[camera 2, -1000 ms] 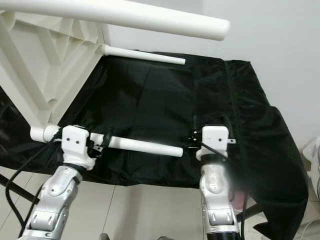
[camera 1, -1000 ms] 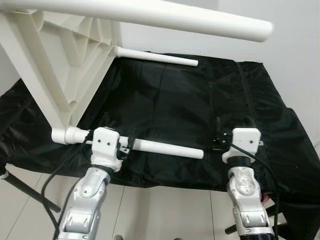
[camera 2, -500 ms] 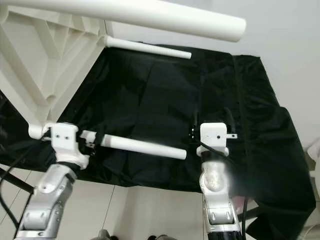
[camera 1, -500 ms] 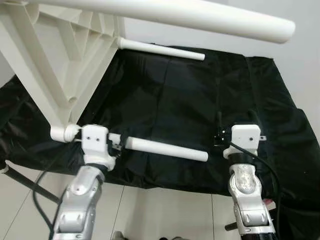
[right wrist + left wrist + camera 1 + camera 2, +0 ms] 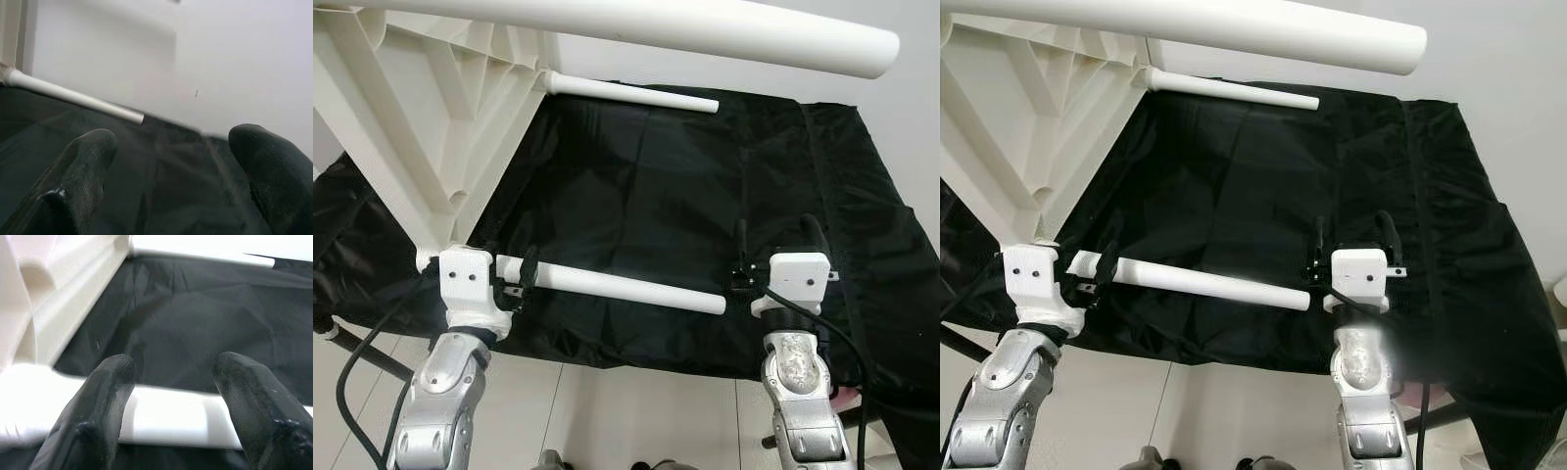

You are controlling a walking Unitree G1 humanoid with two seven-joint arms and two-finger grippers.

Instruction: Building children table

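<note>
The white plastic children's table [image 5: 421, 117] stands on its side over a black cloth, its ribbed underside facing me. Three round white legs stick out to the right: a near one [image 5: 626, 287], a far one [image 5: 636, 95] and a thick-looking one [image 5: 705, 24] close to my head. My left gripper [image 5: 521, 274] is open at the base of the near leg, and its black fingers [image 5: 107, 382] lie across that leg. My right gripper [image 5: 775, 240] hovers open over the cloth, just right of the near leg's free end, holding nothing.
The black cloth [image 5: 656, 186] drapes a low surface and hangs off its front edge. Pale floor tiles [image 5: 607, 411] lie below it. A black stand leg [image 5: 362, 348] and cables run by my left arm. A white wall [image 5: 122, 44] backs the scene.
My left gripper has slid left along the near leg, toward its base at the table's corner. The right gripper has stayed about where it was. The camera shifted slightly.
</note>
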